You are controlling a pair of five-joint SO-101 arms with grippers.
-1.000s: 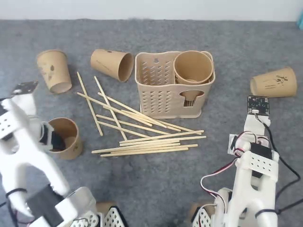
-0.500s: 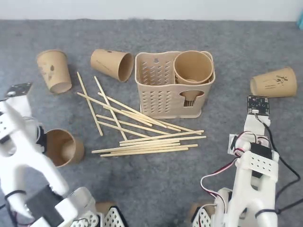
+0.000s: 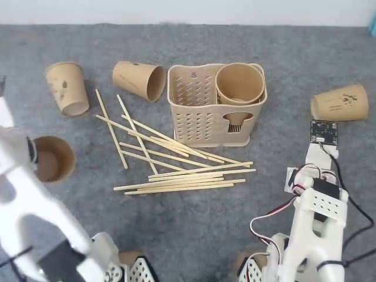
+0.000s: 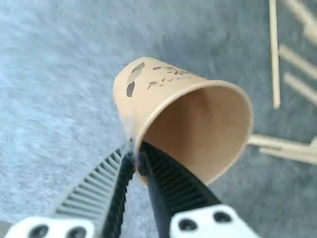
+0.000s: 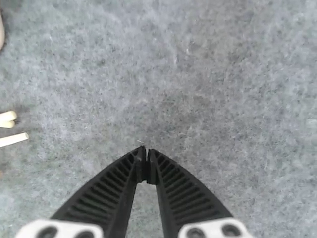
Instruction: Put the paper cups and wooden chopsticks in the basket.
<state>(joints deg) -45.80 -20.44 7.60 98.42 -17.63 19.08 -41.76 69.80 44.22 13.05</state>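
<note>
Cup [image 3: 53, 160] lifted leftward, mouth facing up

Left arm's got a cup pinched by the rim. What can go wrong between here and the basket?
1. The left gripper pinches only the thin rim of the paper cup, so it may slip, swing or crumple in transit.
2. The chopsticks lie between it and the basket; a low pass could scatter them.
3. One compartment holds a second cup; the carried one hangs tilted and might catch the basket's rim.
</note>
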